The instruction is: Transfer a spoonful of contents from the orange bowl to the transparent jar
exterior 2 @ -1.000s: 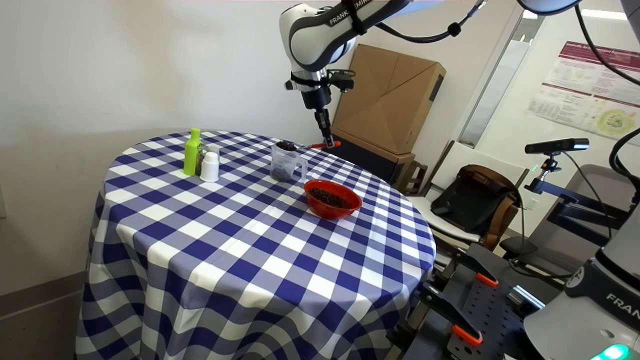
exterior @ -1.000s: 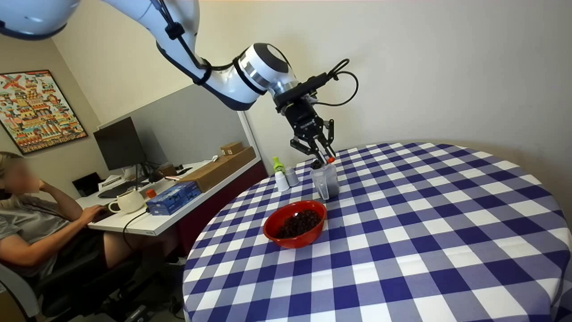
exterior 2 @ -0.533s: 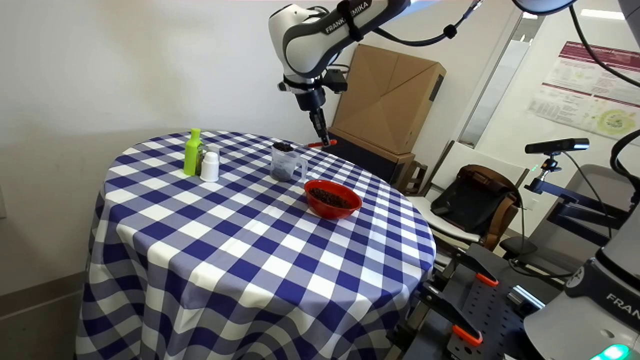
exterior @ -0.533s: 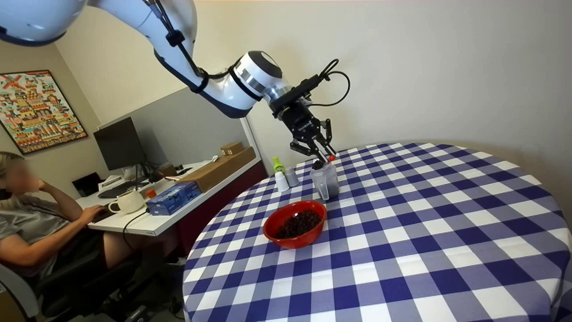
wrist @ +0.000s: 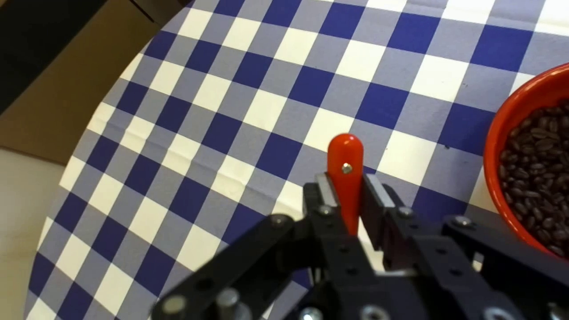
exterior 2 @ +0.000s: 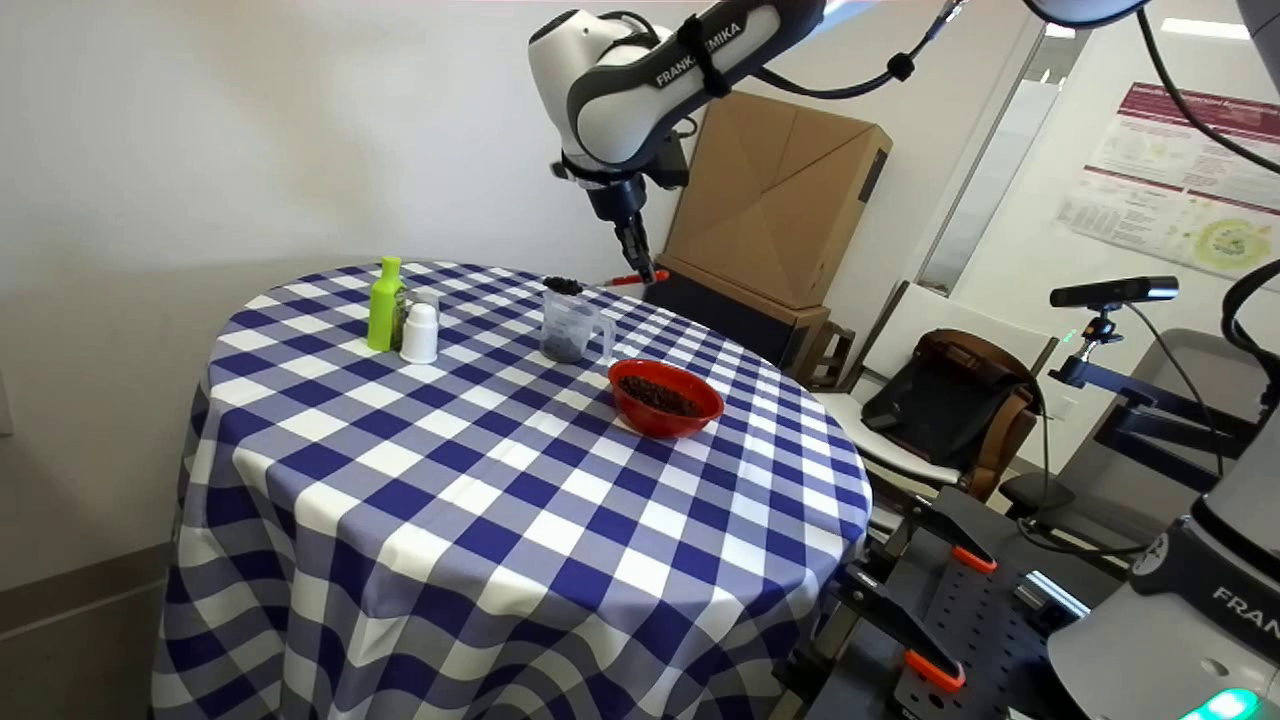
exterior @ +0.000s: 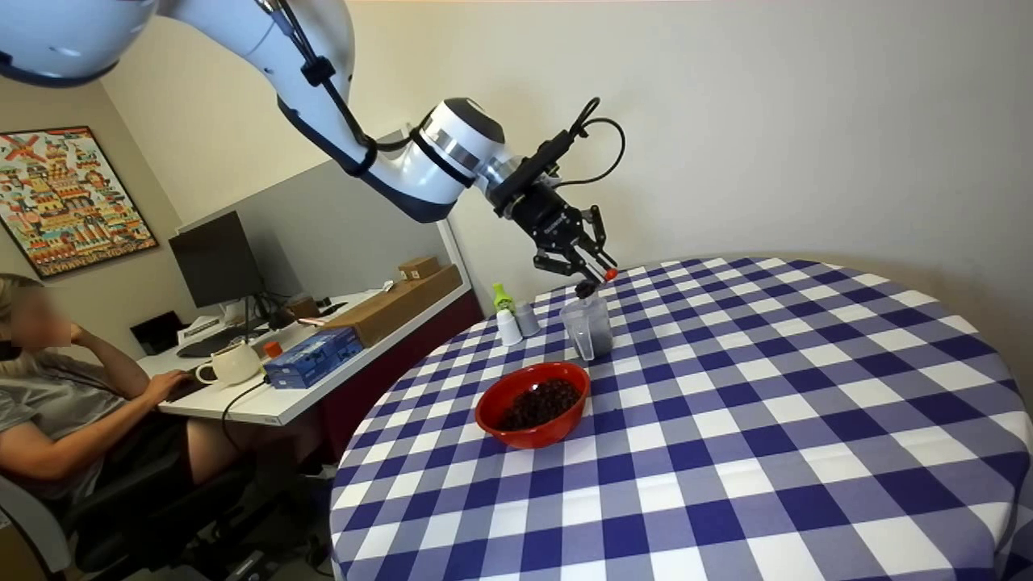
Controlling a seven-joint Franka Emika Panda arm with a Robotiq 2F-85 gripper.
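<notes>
Claw [wrist: 352, 191], black, two-fingered: pinched tight on your red-handled spoon [wrist: 346, 152] | clear handled jar [exterior 2: 568, 328]: below and beside claw, under spoon's heaped dark beans [exterior 2: 563, 286] | round red-orange bowl [exterior 2: 648, 420]: lower, claw's right in wrist view | scooping looks done; you've yet to tip

We find a green bottle [exterior 2: 381, 312] just beside a white container [exterior 2: 420, 336] on the checked surface [exterior 2: 480, 490]. We record a white pot [exterior: 236, 364], a blue box [exterior: 311, 360] and a monitor [exterior: 216, 260].
</notes>
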